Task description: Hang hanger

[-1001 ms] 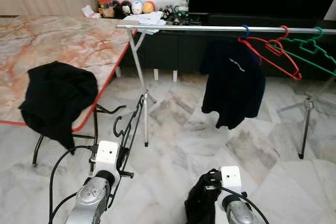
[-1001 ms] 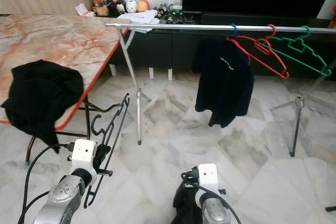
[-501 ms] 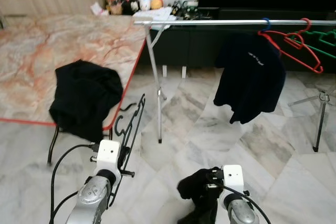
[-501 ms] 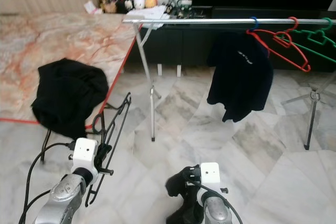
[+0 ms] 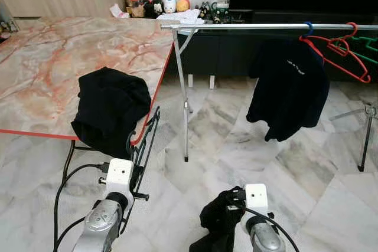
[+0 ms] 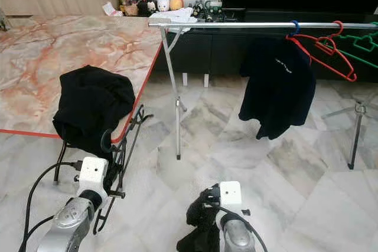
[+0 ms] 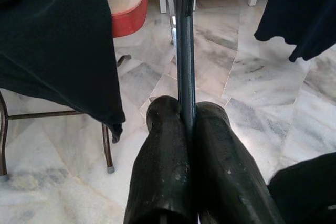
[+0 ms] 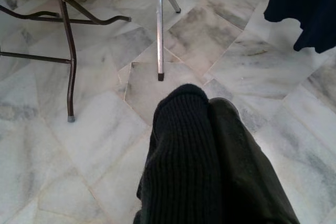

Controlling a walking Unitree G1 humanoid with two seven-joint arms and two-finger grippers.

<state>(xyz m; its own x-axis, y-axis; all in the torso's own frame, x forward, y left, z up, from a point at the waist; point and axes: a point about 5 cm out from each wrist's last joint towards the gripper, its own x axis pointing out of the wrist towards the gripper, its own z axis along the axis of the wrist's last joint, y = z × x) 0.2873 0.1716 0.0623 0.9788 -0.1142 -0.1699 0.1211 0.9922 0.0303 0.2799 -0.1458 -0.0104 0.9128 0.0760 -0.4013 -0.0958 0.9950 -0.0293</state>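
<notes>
My left gripper [image 7: 186, 113] is shut on a thin black hanger [image 5: 146, 138], which rises from the fingers beside the table's edge. The hanger's bar [image 7: 185, 51] runs straight out between the pads. Low at my right, my right gripper [image 8: 208, 107] is shut on a black knit garment [image 5: 216, 221] that wraps one finger and hangs down. A silver clothes rail [image 5: 254, 26] crosses ahead. On it hang a dark shirt [image 5: 289, 87], a red hanger [image 5: 339, 51] and a green hanger [image 5: 369, 44].
A marble-topped table [image 5: 53, 63] with a red edge stands at the left, with a black garment [image 5: 110, 107] draped over its corner. The rail's tripod leg [image 5: 185, 116] stands ahead on the marble floor. A dark TV cabinet [image 5: 236, 51] lies behind.
The whole view has shifted, so the camera moved: table and rail now sit further right. Both grippers keep their hold.
</notes>
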